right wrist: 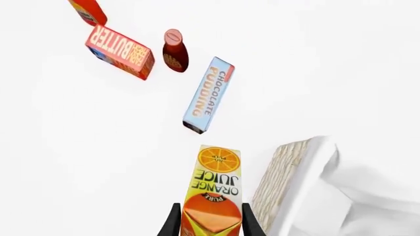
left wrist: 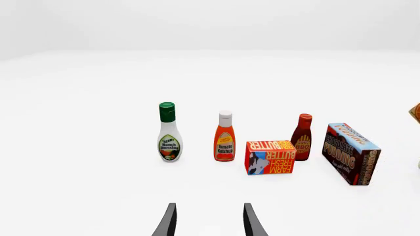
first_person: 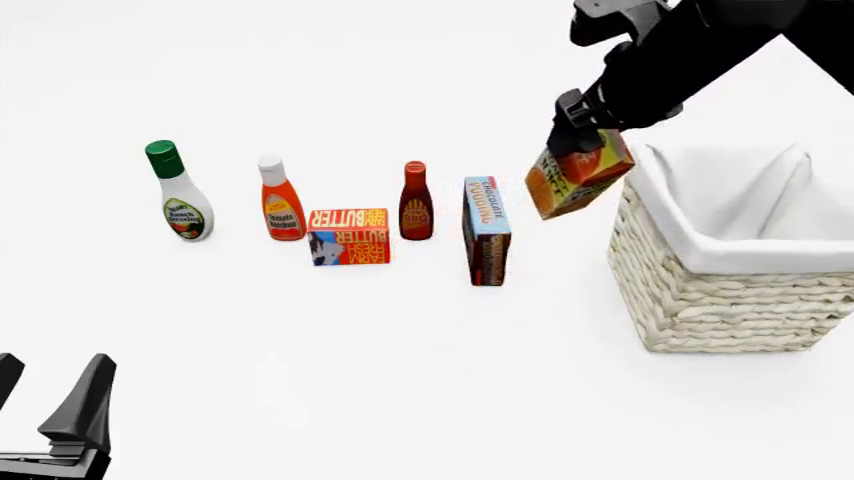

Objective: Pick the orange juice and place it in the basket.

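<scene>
Left wrist view: the left gripper (left wrist: pixel 208 221) has its dark jaws apart over the bare white surface (left wrist: pixel 78 162), gripping nothing. Beyond stand a white bottle with a green cap labelled "Ranch Dressing" (left wrist: pixel 168 132), an orange bottle with a white cap reading "Tomato Ketchup" (left wrist: pixel 225 137), a flat red-orange "FARM FRESH BUTTER" box (left wrist: pixel 270 157), a dark red BBQ sauce bottle (left wrist: pixel 302 137) and a brown-and-blue "CHOCOLATE PUDDING" box (left wrist: pixel 351 153).

Front view: the same row runs left to right across the middle. The right gripper (first_person: pixel 577 128), on its black arm, holds the tall orange-and-yellow gable-top juice carton (first_person: pixel 577 176) tilted in the air, between the pudding box and the large cream-white woven wicker basket with white cloth lining (first_person: pixel 721 290), just beside the basket's left rim and not inside it.

Right wrist view: the right jaws are clamped on the carton's gable end; "ORANGE JUICE" and an orange slice picture show on its face. The basket's wall lies close alongside.
</scene>
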`<state>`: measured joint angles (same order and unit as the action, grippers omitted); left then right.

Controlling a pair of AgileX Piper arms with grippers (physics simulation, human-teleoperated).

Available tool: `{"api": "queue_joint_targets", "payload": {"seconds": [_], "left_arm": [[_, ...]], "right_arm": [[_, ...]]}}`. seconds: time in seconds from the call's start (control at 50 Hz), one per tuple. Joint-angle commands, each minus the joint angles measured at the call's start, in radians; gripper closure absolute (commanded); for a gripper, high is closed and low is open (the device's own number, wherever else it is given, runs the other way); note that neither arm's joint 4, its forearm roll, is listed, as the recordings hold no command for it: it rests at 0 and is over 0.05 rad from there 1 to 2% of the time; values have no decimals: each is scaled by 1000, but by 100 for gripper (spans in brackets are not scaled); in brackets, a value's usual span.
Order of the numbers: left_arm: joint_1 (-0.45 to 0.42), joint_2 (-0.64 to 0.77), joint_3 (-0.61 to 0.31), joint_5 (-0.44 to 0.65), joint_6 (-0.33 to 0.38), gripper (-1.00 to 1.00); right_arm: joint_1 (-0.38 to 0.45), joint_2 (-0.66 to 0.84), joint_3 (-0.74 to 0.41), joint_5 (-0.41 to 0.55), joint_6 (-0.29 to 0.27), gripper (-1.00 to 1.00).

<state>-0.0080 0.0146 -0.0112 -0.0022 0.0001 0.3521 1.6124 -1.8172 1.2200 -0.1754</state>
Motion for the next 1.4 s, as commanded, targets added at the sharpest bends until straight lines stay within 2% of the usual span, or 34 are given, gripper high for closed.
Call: {"api": "queue_joint_targets", "payload": {"seconds": [0.02, 0.56, 1.4], "left_arm": [[0, 0, 0, 0, 0, -100], [0, 0, 0, 0, 0, -100], [0, 0, 0, 0, 0, -100]], "right_arm": [[-47, -33, -67, 0, -54, 100], [-123, -86, -146, 0, -152, 100], [-289, -188, -122, 0, -222, 100]]}}
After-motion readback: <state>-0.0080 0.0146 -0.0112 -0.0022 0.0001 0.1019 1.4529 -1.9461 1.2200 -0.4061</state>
